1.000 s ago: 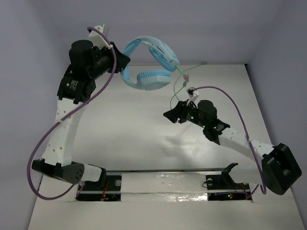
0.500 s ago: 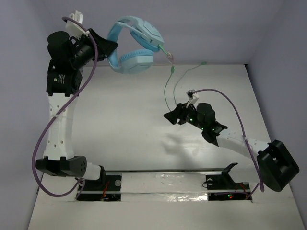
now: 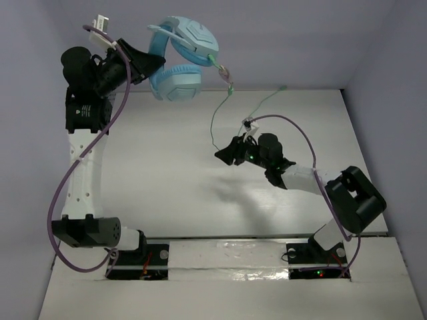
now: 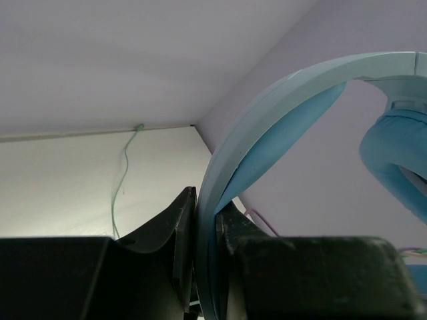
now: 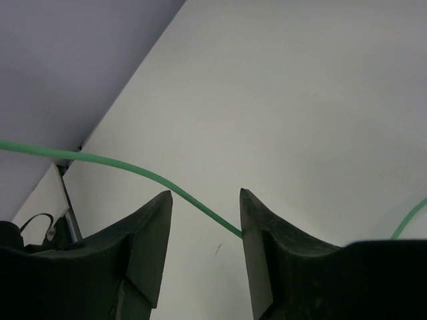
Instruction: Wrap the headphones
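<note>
My left gripper (image 3: pixel 148 61) is shut on the blue headband of the light blue headphones (image 3: pixel 183 63) and holds them high at the back left, earcups hanging to its right. In the left wrist view the headband (image 4: pixel 280 127) runs up out of the closed jaws of the left gripper (image 4: pixel 207 220). The thin pale-green cable (image 3: pixel 220 107) hangs from the earcups down to my right gripper (image 3: pixel 220 155), with a second strand trailing to the back wall. In the right wrist view the right gripper (image 5: pixel 203 200) is open, and the cable (image 5: pixel 133 168) passes between its fingers, ending behind the right one.
The white table (image 3: pixel 167 173) is enclosed by lilac walls at the back and sides. Purple arm cables (image 3: pixel 60 193) loop beside the left arm and over the right arm. The arm bases sit at the near edge.
My left gripper has lifted the headphones up and further left. My right gripper has moved left and toward the hanging cable, and its arm has folded in.
</note>
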